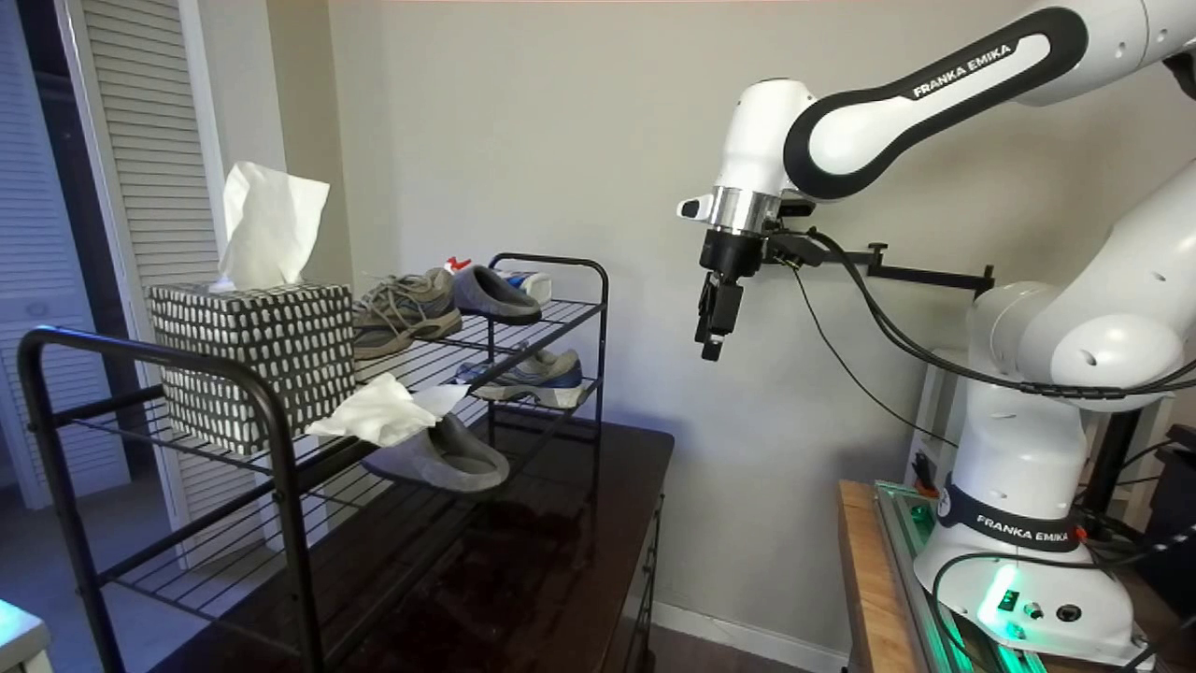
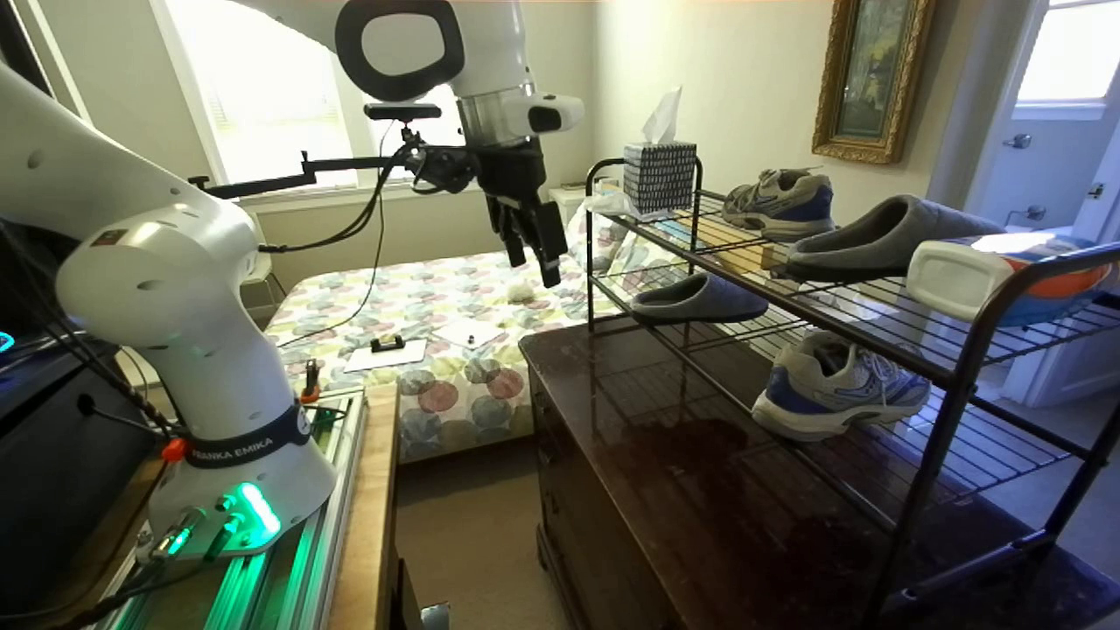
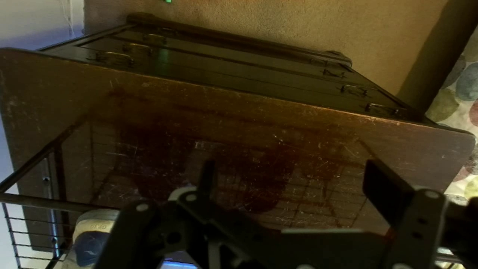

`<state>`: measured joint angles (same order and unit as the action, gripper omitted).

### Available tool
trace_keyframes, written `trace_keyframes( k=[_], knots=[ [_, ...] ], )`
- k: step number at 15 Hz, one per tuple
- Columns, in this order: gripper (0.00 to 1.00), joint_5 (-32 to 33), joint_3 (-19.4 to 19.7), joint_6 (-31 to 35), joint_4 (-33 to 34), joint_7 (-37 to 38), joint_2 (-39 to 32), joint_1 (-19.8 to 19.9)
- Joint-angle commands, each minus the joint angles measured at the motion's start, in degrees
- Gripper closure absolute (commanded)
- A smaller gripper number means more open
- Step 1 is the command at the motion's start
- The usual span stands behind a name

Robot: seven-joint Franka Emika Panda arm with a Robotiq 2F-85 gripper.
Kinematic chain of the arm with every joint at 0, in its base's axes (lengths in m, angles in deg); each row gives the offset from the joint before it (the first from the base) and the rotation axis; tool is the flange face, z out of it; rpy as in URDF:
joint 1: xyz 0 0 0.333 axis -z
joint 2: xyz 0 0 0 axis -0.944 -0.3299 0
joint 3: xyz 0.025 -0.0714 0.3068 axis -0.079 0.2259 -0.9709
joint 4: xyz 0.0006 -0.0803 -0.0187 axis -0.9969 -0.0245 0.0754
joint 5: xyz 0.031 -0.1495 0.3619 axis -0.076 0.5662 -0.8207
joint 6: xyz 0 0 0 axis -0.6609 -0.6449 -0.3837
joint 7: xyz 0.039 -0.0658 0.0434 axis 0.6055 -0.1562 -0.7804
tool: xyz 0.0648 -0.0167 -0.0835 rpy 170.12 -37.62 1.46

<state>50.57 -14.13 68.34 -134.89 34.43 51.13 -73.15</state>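
Note:
My gripper (image 1: 712, 350) hangs in the air, fingers pointing down, with nothing held. In the wrist view its two dark fingers stand wide apart over the dark brown dresser top (image 3: 239, 101). A black wire shoe rack (image 2: 787, 302) stands on that dresser, off to one side of the gripper. Its upper shelf carries a grey running shoe (image 2: 779, 206), a grey slipper (image 2: 892, 236) and a patterned tissue box (image 1: 262, 355). On the lower shelf are a matching slipper (image 2: 700, 299) and a grey-and-blue running shoe (image 2: 840, 389). A crumpled white tissue (image 1: 383, 411) lies at the upper shelf's edge.
A white-lidded wipes pack (image 2: 1006, 271) lies at one end of the upper shelf. Behind the gripper is a bed with a dotted cover (image 2: 455, 306). The arm's base stands on a wooden table (image 2: 363, 490), separated from the dresser by a floor gap. Cables hang along the arm.

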Motion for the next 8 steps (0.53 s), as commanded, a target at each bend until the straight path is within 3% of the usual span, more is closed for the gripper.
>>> trace_keyframes(
  k=[1, 8],
  knots=[
    [0.00, 1.4, -0.1, 2.7, 1.7, -1.3, -0.5, -0.5],
    [0.00, 8.8, -1.3, 6.9, 12.9, -8.7, -4.4, -1.1]
  ],
)
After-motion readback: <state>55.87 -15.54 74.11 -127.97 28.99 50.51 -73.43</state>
